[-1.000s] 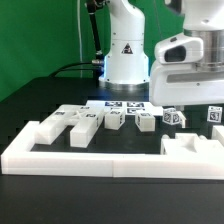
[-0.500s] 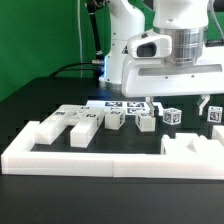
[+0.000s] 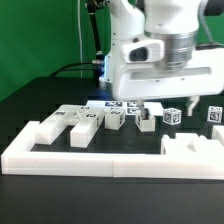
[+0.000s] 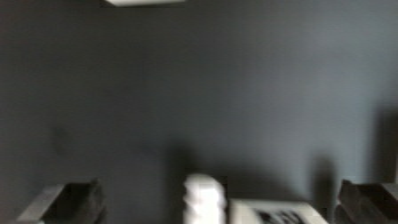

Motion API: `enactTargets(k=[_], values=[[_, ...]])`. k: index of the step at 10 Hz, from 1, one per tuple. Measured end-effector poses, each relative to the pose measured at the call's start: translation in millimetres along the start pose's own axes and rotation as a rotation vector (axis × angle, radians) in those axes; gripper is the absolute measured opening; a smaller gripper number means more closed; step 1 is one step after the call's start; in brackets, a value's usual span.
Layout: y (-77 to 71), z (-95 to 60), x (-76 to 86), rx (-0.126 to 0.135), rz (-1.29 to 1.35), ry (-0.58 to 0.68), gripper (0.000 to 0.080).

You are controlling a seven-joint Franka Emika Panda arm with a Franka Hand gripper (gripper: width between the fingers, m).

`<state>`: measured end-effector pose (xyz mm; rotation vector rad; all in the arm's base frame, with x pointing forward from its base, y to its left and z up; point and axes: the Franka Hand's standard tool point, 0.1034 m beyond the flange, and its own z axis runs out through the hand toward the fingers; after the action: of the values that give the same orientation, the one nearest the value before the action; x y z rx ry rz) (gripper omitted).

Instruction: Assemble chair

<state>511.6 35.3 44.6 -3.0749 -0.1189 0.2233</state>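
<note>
The chair is in loose white tagged parts on the black table. A wide slotted slab [image 3: 68,124] lies at the exterior view's left. Small blocks [image 3: 113,118] [image 3: 147,121] [image 3: 173,116] [image 3: 214,115] stand in a row to its right. My gripper [image 3: 165,106] hangs open just above the middle blocks and holds nothing. In the wrist view my gripper [image 4: 221,200] shows both dark fingertips [image 4: 71,200] far apart. A blurred white part [image 4: 208,198] and a tagged part [image 4: 278,213] lie between them.
A long low white border rail [image 3: 90,160] runs along the table's front. A notched white block [image 3: 192,147] sits by its right end. The marker board [image 3: 124,104] lies behind the row, in front of the robot base [image 3: 125,60]. Green backdrop behind.
The gripper has moved toward the exterior view's left, from the right edge to just over the row of blocks. It stayed open. The parts have not moved.
</note>
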Motion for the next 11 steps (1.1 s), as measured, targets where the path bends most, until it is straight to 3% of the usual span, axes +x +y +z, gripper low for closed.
enactTargets(k=[2,5,6,9,11], values=[[13.1,12.7,-26.3,-0.008,0.013,-0.005,0.0649],[15.8,13.7,-28.8,-0.001,0.002,-0.032,0.0649],[15.4,13.5,-34.1,0.005,0.0,-0.1,0.0649],[25.7,16.3,-40.8,-0.016,0.008,-0.278,0.0649],[22.7,16.1,-46.8,0.008,0.046,-0.412,0.0649]])
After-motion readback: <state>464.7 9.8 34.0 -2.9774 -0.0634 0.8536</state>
